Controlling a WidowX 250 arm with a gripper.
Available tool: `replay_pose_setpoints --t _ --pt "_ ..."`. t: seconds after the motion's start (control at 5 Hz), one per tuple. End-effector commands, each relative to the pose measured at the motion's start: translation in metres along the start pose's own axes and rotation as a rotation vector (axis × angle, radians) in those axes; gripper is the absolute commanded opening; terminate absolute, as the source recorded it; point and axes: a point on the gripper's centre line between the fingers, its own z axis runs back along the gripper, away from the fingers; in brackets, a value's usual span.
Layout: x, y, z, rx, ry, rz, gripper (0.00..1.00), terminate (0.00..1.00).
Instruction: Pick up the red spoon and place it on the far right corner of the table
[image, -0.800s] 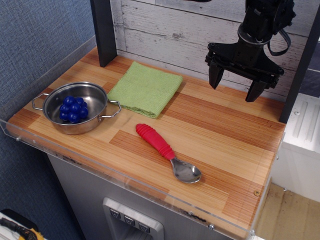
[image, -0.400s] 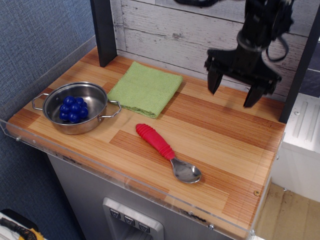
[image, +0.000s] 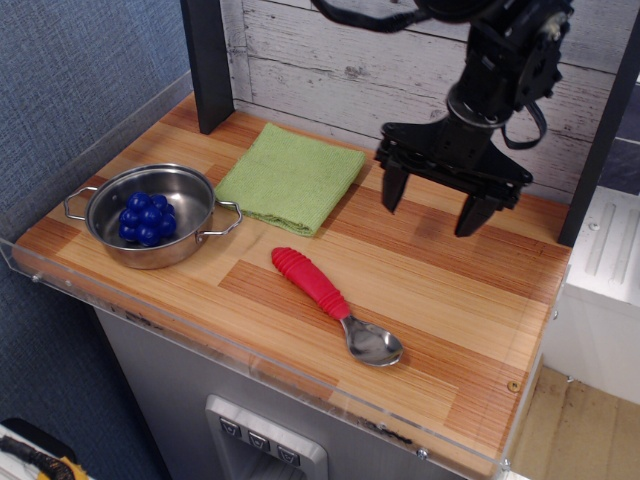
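The arm (image: 500, 60) runs out of the frame at the top right, so its upper links cannot be seen. A dark post (image: 207, 60) at upper centre-left is cut off by the top edge too. The worktop (image: 440, 290) loses its far right corner behind another dark post (image: 600, 150) (right edge of frame).

Single view, raised, off the counter's (image: 440, 290) near side, looking down and across toward the far plank wall (image: 330, 50). Mid-range; whole counter top in frame.
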Motion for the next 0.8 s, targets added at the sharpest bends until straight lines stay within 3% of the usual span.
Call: replay_pose_setpoints --t 0.0,0.4,0.6 --pt "-0.017 0.028 0.023 -0.011 0.011 0.292 1.0 0.0" --pt "-0.046 0.047 0.014 -0.053 0.05 0.525 1.0 0.0" --pt "-0.056 0.052 0.015 -0.042 0.031 0.602 1.0 0.0"
